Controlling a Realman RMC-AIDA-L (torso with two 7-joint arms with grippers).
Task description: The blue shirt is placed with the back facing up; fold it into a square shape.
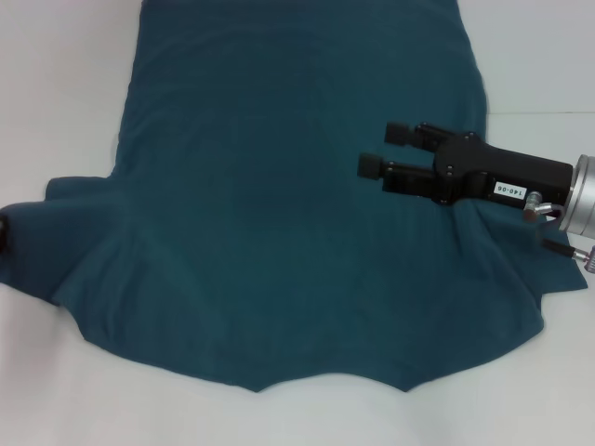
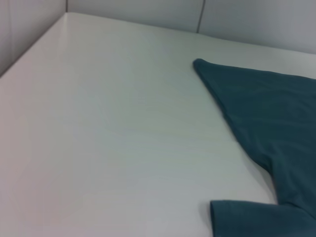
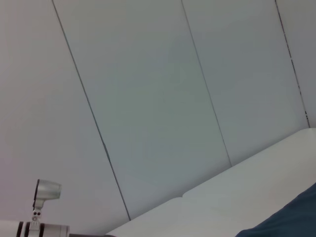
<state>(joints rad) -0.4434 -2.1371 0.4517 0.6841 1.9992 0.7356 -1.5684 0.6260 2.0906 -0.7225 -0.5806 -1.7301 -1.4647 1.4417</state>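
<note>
Nearest on the worktop (image 1: 56, 390), the shirt (image 1: 279, 232) lies spread back-up; above its right sleeve the right end effector (image 1: 378, 150) hovers, fingers widely parted, and could snag cloth and bunch the fold.

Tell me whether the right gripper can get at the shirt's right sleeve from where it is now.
Probably yes. The right gripper hangs over the blue shirt, fingers apart, beside the right sleeve; nothing lies between them.
</note>
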